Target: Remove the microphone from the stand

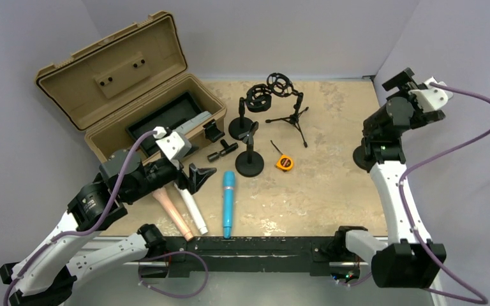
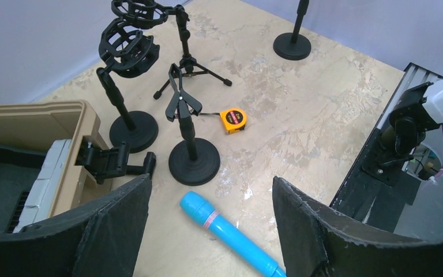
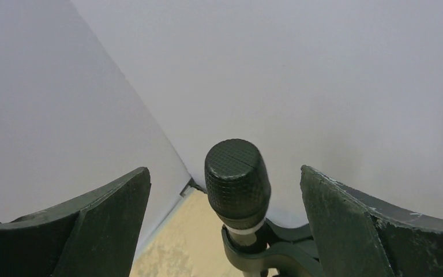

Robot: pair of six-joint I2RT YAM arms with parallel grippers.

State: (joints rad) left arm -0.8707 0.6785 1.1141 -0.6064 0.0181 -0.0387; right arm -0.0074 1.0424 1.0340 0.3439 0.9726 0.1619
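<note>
walls (image 1: 261, 32): plain pale grey-lavender, meeting at back corners; tabletop (image 1: 332, 185): mottled beige, kinda scuffed-looking; light: soft, even

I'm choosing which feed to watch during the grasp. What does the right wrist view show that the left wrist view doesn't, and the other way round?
Only the right wrist view: the black microphone, seated in its clip, between the open right fingers.
Only the left wrist view: a blue microphone lying flat, an orange tape measure, an empty clip stand, two shock-mount stands and the tan toolbox, past the open left fingers.
Both: the beige tabletop and grey wall.
</note>
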